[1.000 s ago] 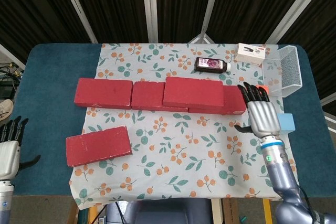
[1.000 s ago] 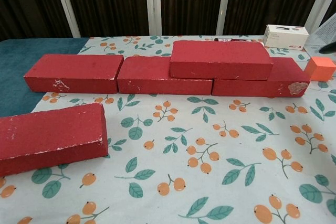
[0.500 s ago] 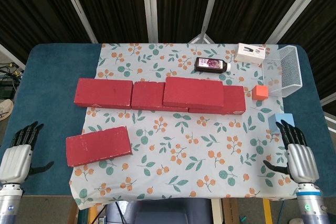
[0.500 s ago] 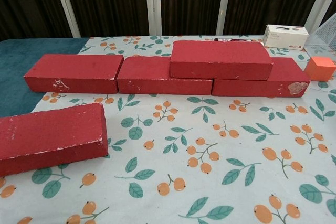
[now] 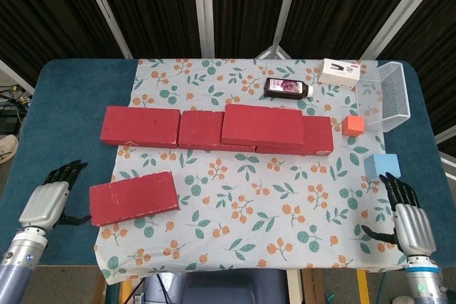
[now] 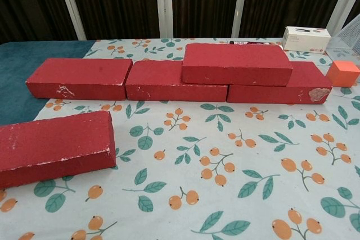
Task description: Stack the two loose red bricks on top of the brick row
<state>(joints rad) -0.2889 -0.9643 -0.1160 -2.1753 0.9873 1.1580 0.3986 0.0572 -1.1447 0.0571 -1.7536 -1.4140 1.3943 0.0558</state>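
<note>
In the head view, a brick row (image 5: 214, 129) runs across the middle of the frame on a floral cloth (image 5: 249, 197). One brick (image 5: 263, 124) already lies on top of it, right of centre. The loose brick (image 5: 133, 198) lies flat at lower left, well apart from the row. The left hand (image 5: 48, 200) sits at the lower left edge, just beside that brick but not touching it, fingers apart and holding nothing. The right hand (image 5: 407, 217) is at lower right, also spread and empty (a blue cube (image 5: 382, 166) sits just above it). An orange cube (image 5: 352, 125), a dark bottle (image 5: 288, 88), a white box (image 5: 340, 72) and a mesh basket (image 5: 392, 97) occupy the upper right.

In the chest view, the row crosses the upper half with the stacked brick on it; the loose brick fills the lower left. Neither hand shows here.
</note>
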